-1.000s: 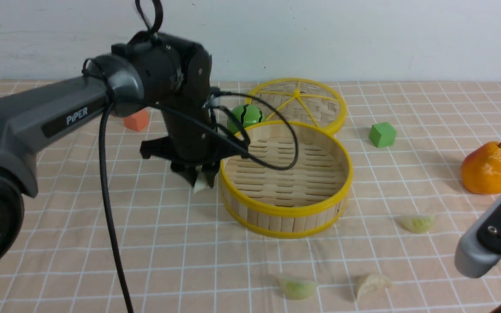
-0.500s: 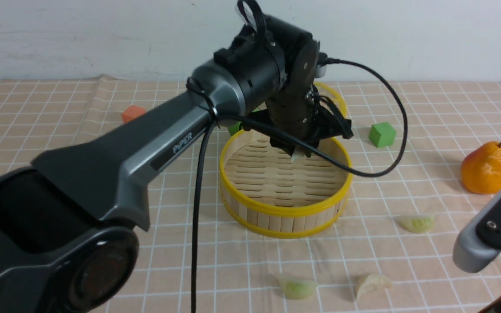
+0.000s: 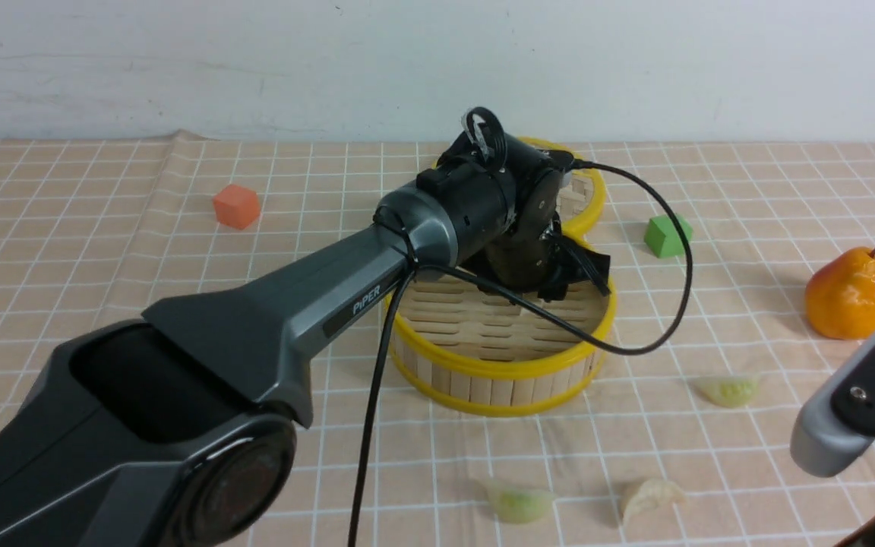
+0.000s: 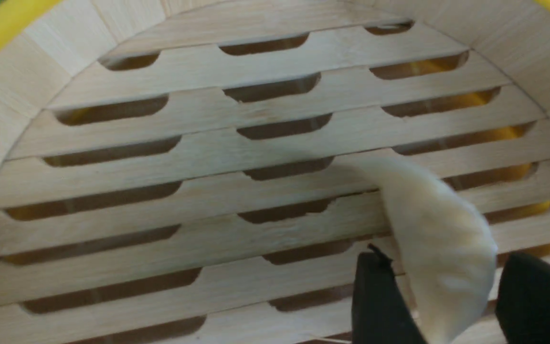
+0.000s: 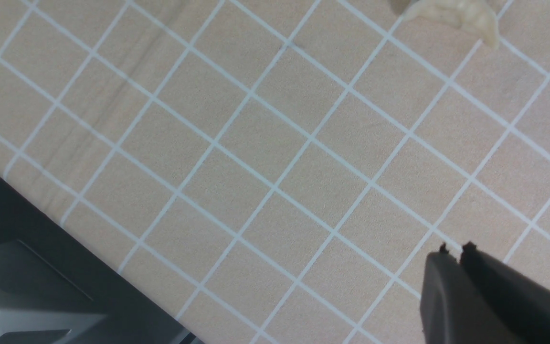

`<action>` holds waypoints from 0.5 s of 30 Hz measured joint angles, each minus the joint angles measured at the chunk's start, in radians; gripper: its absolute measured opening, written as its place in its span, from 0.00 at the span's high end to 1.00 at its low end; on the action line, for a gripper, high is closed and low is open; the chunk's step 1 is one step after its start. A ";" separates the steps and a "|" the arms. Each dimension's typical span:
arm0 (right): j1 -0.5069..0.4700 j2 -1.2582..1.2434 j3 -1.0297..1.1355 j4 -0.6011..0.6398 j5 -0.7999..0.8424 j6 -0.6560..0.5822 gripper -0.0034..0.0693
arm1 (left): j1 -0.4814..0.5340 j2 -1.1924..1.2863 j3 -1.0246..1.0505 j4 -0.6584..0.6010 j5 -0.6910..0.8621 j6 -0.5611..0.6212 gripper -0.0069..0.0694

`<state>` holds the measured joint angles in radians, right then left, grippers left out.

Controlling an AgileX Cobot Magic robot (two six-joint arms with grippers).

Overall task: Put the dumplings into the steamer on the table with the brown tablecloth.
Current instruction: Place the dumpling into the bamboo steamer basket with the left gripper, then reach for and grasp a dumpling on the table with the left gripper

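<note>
The steamer [image 3: 498,365] stands mid-table on the brown tablecloth [image 3: 103,266]. My left arm's wrist [image 3: 513,220] reaches down into it and hides the fingers in the front view. In the left wrist view, the left gripper [image 4: 442,255] is open just above the slatted floor [image 4: 208,143]. A pale dumpling [image 4: 437,229] lies loose between its spread fingers. Three dumplings lie on the cloth: one right of the steamer [image 3: 728,390] and two near the front edge [image 3: 519,503] [image 3: 650,495]. My right gripper [image 5: 456,248] is shut and empty above the cloth, a dumpling [image 5: 451,14] some way ahead of it.
A pear [image 3: 851,292] stands at the far right, a green block [image 3: 665,235] right of the steamer, an orange cube [image 3: 237,206] at the back left. The flat woven lid [image 3: 585,197] lies behind the steamer. The left arm's cable [image 3: 673,304] loops over the steamer's right rim.
My left arm swung from the steamer's left side over its rim and down inside. Its jaws have spread and let go of the dumpling. The right arm has stayed put.
</note>
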<state>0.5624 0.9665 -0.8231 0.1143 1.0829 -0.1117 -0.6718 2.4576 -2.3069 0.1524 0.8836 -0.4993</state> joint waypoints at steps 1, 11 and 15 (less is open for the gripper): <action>0.000 0.000 0.000 0.000 0.000 0.000 0.90 | 0.000 0.000 -0.001 0.007 0.006 0.000 0.41; 0.000 -0.076 -0.006 -0.016 -0.018 0.000 0.89 | 0.000 -0.071 -0.051 0.012 0.277 0.024 0.29; 0.000 -0.165 -0.037 -0.047 -0.018 0.002 0.88 | 0.000 -0.187 -0.058 -0.051 0.335 0.133 0.28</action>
<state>0.5624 0.8011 -0.8603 0.0673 1.0644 -0.1097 -0.6718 2.2706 -2.3647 0.1010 1.2188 -0.3661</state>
